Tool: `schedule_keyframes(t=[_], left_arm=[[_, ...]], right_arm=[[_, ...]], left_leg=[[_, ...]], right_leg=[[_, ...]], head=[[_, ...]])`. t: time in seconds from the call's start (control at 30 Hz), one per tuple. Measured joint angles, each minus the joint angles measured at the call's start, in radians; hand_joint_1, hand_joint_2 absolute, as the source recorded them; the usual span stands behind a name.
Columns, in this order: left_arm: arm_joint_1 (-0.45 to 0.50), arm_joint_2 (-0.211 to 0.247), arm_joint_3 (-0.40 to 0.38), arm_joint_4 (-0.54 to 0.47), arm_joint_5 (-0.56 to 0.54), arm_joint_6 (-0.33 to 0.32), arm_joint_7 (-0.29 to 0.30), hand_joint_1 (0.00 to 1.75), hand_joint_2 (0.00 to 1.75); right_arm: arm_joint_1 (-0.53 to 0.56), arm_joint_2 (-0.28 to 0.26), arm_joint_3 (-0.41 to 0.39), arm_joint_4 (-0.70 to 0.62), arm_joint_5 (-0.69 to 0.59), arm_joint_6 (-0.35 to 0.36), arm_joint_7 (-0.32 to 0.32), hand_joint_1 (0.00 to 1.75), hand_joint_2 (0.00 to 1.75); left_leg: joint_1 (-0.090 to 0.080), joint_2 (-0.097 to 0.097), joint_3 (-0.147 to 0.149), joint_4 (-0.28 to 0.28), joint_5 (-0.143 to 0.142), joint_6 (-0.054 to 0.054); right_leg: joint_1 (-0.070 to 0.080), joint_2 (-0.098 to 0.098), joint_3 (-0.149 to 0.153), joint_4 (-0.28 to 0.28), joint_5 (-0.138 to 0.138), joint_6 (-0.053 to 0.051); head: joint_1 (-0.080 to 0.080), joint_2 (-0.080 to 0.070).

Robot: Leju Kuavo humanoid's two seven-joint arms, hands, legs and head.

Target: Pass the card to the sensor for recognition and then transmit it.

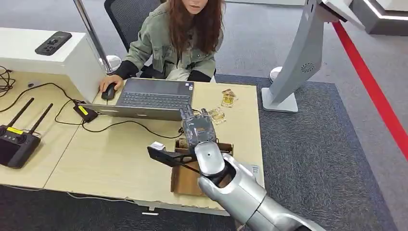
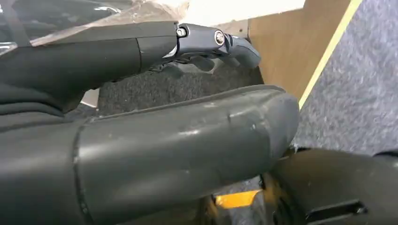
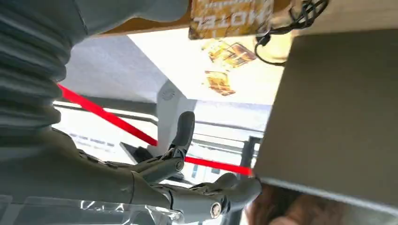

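My right hand [image 1: 197, 127] hovers over the far end of a flat cardboard box [image 1: 185, 180] on the wooden table, fingers spread and holding nothing. In the right wrist view the fingers [image 3: 182, 136] are apart, with a gold card printed HOTEL [image 3: 230, 16] at the box edge close by. Two more gold cards [image 1: 228, 97] [image 1: 216, 115] lie on the table beyond the hand. My left hand [image 2: 206, 42] hangs beside the table's edge, its fingers loosely extended and holding nothing.
A person sits at an open laptop [image 1: 149, 98] with one hand on a mouse [image 1: 108, 91]. A black remote with antennas [image 1: 17, 142] and cables lie at the left. A grey kiosk stand [image 1: 298, 62] rises on the carpet to the right.
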State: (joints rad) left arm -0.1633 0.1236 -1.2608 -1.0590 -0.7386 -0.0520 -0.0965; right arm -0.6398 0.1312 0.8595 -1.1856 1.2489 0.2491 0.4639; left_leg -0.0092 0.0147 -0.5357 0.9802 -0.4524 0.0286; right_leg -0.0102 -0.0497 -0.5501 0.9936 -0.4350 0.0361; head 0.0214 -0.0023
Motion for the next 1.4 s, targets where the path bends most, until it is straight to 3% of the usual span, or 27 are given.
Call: schedule_keyframes(t=[0.13,0.37,0.63,0.83,1.07,1.4], left_arm=[[-0.008,0.01,0.001,-0.027,-0.035,-0.076,0.013,0.0,0.0],[-0.014,0.012,0.003,-0.014,-0.05,-0.077,-0.015,0.0,0.0],[-0.011,0.029,0.0,-0.043,-0.049,-0.088,0.03,0.0,0.0],[-0.009,0.043,-0.003,-0.067,-0.037,-0.102,0.067,0.0,0.0],[-0.011,0.051,-0.007,-0.071,-0.034,-0.104,0.069,0.0,0.0],[-0.013,0.078,-0.01,-0.108,-0.013,-0.136,0.12,0.0,0.0]], right_arm=[[-0.006,-0.013,-0.015,-0.024,-0.018,-0.006,0.022,0.0,1.75],[-0.032,-0.033,-0.038,-0.061,-0.047,-0.063,0.048,0.0,1.75],[-0.056,-0.051,-0.05,-0.126,-0.066,-0.082,0.072,0.0,1.75],[-0.063,-0.071,-0.055,-0.163,-0.127,-0.017,0.072,0.0,1.75],[-0.07,-0.105,-0.054,-0.196,-0.38,0.086,0.025,0.0,1.75],[-0.116,-0.188,-0.043,-0.264,-0.471,0.108,0.08,0.0,1.75]], left_leg=[[0.0,0.0,0.0,0.0,0.0,0.0],[0.001,0.0,-0.001,0.0,0.0,0.0],[0.001,0.0,-0.001,0.0,0.0,0.0],[0.001,0.0,-0.001,0.0,0.0,0.0],[0.001,0.0,-0.001,0.0,0.0,0.0],[0.002,-0.001,-0.001,0.0,0.0,0.0]], right_leg=[[0.0,0.0,0.0,0.0,0.001,0.0],[0.001,0.0,-0.001,0.0,0.0,0.0],[0.001,0.0,-0.001,0.0,0.0,0.0],[0.001,0.0,0.0,0.0,0.0,0.0],[0.001,0.0,-0.001,0.0,0.0,0.0],[0.002,-0.001,-0.001,0.0,0.0,0.0]], head=[[0.0,0.0],[0.0,0.0],[0.0,0.0],[0.0,0.0],[0.0,0.0],[0.001,0.0]])
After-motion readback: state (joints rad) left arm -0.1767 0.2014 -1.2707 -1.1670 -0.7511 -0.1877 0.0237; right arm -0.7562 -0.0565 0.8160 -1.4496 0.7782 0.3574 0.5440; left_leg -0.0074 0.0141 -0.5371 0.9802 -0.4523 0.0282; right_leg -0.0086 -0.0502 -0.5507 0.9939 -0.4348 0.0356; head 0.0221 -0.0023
